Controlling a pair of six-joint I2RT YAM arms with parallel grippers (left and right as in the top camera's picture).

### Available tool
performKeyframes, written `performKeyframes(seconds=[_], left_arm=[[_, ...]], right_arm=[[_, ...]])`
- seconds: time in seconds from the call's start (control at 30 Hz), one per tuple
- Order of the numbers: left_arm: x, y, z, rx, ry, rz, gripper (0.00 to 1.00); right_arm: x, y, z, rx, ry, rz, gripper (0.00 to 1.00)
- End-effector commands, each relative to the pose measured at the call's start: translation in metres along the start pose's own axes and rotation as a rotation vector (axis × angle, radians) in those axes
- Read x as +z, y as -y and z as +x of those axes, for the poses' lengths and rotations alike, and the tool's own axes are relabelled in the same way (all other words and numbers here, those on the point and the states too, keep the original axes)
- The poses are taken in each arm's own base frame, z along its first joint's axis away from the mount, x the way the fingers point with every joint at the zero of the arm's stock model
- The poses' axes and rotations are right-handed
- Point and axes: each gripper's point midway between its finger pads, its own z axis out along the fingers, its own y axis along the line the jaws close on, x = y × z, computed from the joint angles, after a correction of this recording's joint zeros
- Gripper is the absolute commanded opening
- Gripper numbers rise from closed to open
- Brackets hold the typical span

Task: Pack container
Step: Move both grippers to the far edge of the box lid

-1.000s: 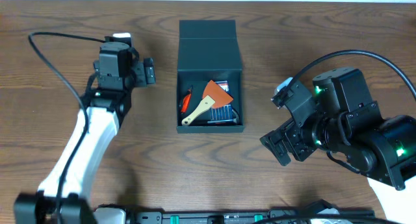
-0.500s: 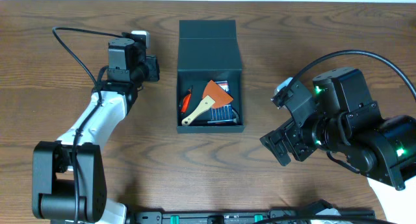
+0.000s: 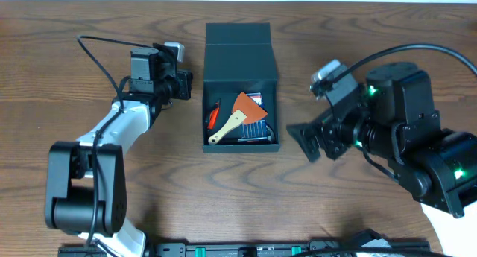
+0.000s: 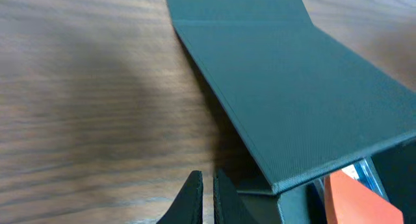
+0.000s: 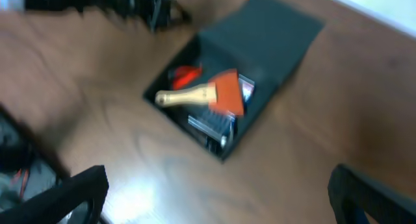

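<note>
Desk point(image 3: 14, 178) is carrying the container point(image 3: 240, 52), which is sitting mid-desk with its lid lying open toward the far edge. Right hand point(image 3: 304, 141) is hovering just right of it, released wide and empty. Left hand point(image 4: 208, 191) is hanging beside its left wall, clenched on nothing. Scraper point(image 3: 237, 115) is lying inside.

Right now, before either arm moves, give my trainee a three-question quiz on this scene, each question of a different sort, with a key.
1. Fill in: the wooden-handled scraper lies ___ the container.
2. True or false: the container is closed.
3. Pick one. The right gripper is:
A) wide open and holding nothing
B) shut on the scraper's handle
C) pressed flat on the table

Key: 1. inside. 2. False, it is open. 3. A.
</note>
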Motion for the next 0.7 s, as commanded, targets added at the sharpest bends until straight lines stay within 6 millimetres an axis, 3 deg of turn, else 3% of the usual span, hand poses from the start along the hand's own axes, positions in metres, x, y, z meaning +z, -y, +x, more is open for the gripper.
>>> performKeyframes(seconds=[0.0,0.1,0.23,0.27,0.3,0.37,0.43,0.67], left_arm=[[0.007,0.009,-0.02,-0.02,0.016,0.065,0.06],[0.016,0.006,-0.032,-0.029,0.001,0.062,0.06],[0.028,-0.002,-0.046,-0.051,-0.03,0.051,0.06],[0.032,-0.006,-0.05,-0.062,-0.039,0.048,0.06],[0.036,-0.009,-0.053,-0.081,-0.046,0.044,0.06],[0.043,-0.017,-0.059,-0.136,-0.063,0.034,0.06],[0.05,-0.024,-0.06,-0.189,-0.087,0.025,0.06],[0.064,-0.033,-0.052,-0.24,-0.158,0.012,0.06]], right_arm=[[0.007,0.006,-0.011,0.024,0.027,0.02,0.99],[0.026,0.016,-0.018,0.028,0.013,0.049,0.99],[0.073,0.035,-0.023,0.07,-0.048,0.059,0.98],[0.086,0.042,-0.023,0.098,-0.064,0.065,0.89],[0.098,0.049,-0.024,0.126,-0.075,0.071,0.74],[0.125,0.07,-0.022,0.214,-0.098,0.095,0.29],[0.146,0.095,-0.018,0.317,-0.112,0.126,0.03],[0.2,0.175,0.013,0.588,-0.153,0.133,0.01]])
